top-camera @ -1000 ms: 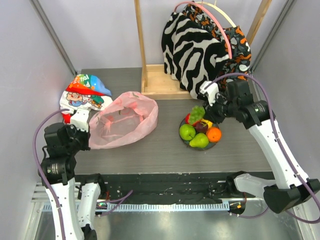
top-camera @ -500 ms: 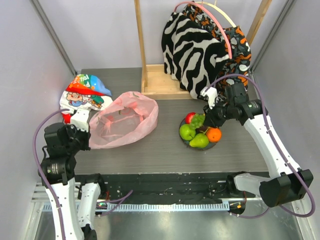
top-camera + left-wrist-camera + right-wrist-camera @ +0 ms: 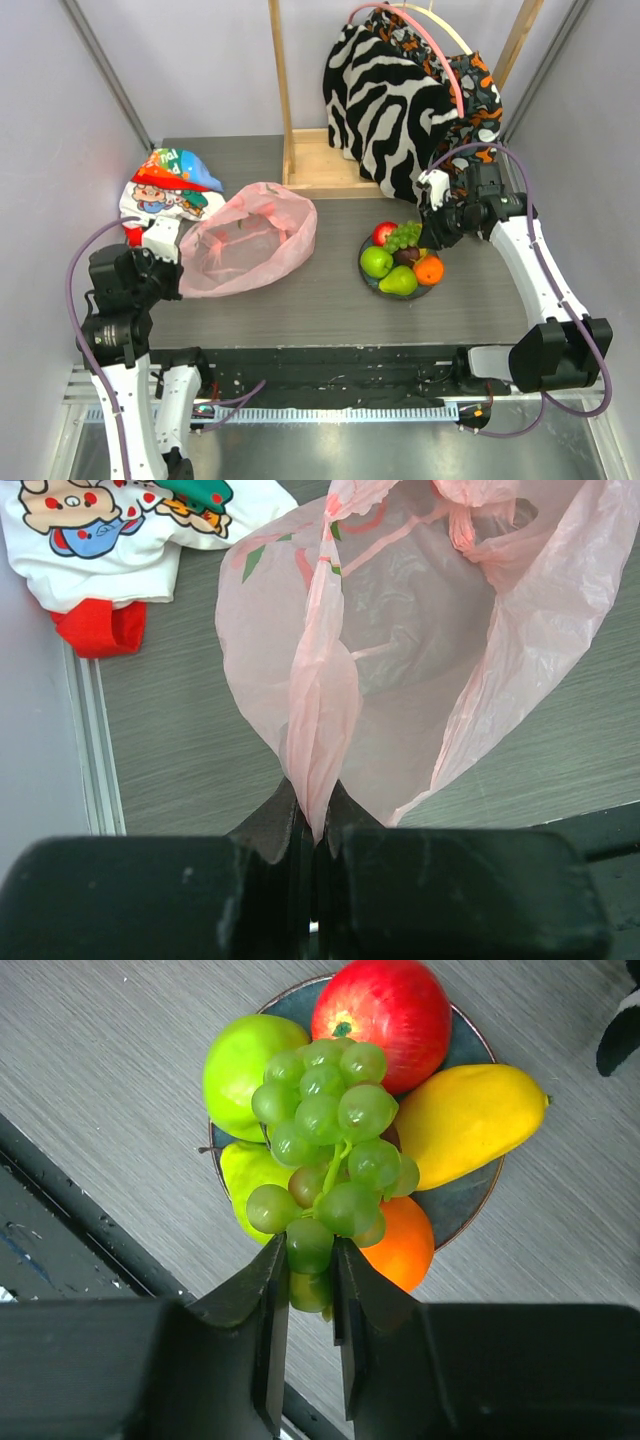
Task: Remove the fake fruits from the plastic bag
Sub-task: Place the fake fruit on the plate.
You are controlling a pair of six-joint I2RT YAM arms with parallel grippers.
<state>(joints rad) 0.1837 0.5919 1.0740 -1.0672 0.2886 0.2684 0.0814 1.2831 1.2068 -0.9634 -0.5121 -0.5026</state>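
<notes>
The pink plastic bag [image 3: 245, 240] lies open on the table's left part. My left gripper [image 3: 313, 825] is shut on a pinched fold of the pink plastic bag [image 3: 400, 640] at its near edge; no fruit shows inside. My right gripper [image 3: 310, 1260] is opening on the green grape bunch [image 3: 325, 1130], over a dark plate [image 3: 475, 1205]. On the plate lie a red apple [image 3: 385, 1005], a green apple [image 3: 240, 1055], a yellow piece [image 3: 470, 1120], an orange [image 3: 405, 1250] and a green pear [image 3: 245, 1175]. From above, the grapes [image 3: 404, 236] are over the plate [image 3: 367, 278] by my right gripper [image 3: 425, 232].
A cartoon-printed white garment [image 3: 165, 190] lies at the far left, behind the pink bag. A wooden rack [image 3: 300, 150] stands at the back with a zebra-print garment [image 3: 385, 100] hanging on it, close behind my right arm. Grey walls close both sides.
My right gripper has lowered the grape bunch and moved it slightly to the right over the plate, and the arm has drawn back toward the hanging clothes. The left arm and the bag have not moved.
</notes>
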